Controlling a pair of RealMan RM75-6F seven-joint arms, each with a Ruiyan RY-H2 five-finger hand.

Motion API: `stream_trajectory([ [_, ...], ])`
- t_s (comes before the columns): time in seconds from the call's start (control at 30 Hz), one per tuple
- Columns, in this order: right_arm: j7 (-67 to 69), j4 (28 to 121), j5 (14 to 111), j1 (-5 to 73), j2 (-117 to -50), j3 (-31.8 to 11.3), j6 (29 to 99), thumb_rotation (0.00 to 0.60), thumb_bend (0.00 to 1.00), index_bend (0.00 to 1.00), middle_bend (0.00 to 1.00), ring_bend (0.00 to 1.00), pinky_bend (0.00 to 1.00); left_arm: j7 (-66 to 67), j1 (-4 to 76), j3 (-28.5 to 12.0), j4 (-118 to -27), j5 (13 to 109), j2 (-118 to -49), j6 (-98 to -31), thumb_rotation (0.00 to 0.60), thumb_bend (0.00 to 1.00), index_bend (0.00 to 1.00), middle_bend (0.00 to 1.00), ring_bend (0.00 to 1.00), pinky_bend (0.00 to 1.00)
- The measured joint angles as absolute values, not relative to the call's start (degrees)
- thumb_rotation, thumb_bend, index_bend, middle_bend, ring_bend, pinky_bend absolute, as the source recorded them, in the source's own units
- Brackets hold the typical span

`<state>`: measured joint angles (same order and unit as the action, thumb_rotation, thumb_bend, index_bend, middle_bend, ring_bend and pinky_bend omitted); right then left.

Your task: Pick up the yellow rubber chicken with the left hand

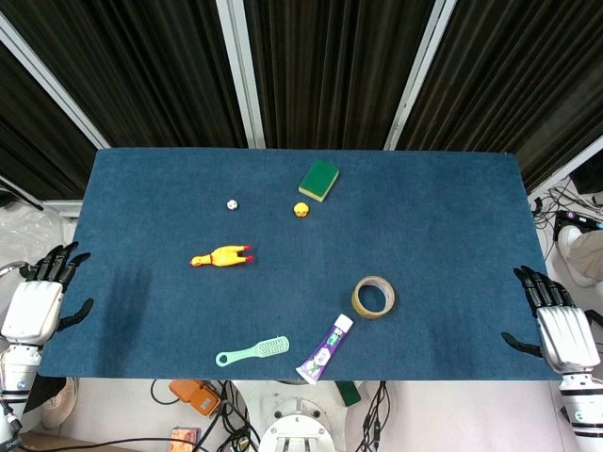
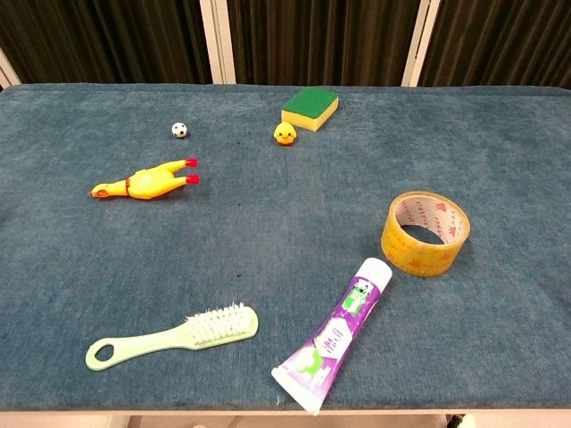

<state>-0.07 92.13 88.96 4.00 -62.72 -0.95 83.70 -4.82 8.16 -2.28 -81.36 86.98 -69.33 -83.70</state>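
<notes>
The yellow rubber chicken [image 1: 222, 256] [image 2: 143, 184] lies flat on the blue table, left of centre, its red feet pointing right and its head to the left. My left hand [image 1: 40, 297] hovers at the table's left edge, well left of the chicken, fingers spread and holding nothing. At the right edge my right hand [image 1: 558, 325] is likewise spread and holds nothing. Neither hand shows in the chest view.
A green-and-yellow sponge [image 1: 318, 179], a small yellow duck [image 1: 301, 210] and a tiny ball [image 1: 232, 203] lie behind the chicken. A tape roll [image 1: 373, 297], a purple tube [image 1: 325, 349] and a mint brush [image 1: 253, 352] sit near the front edge.
</notes>
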Motion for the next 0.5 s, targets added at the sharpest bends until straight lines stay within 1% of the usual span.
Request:
stream_trajectory([
  [0.5,-0.07,92.31,88.99,3.93,-62.75,-0.82,83.65,0.600,0.21,0.07,0.13,0.16,0.19,-4.77,8.39,-2.34,-81.99,86.23,-69.69,-82.65,0.600,0.26,0.15,0.02,0.00,0.16],
])
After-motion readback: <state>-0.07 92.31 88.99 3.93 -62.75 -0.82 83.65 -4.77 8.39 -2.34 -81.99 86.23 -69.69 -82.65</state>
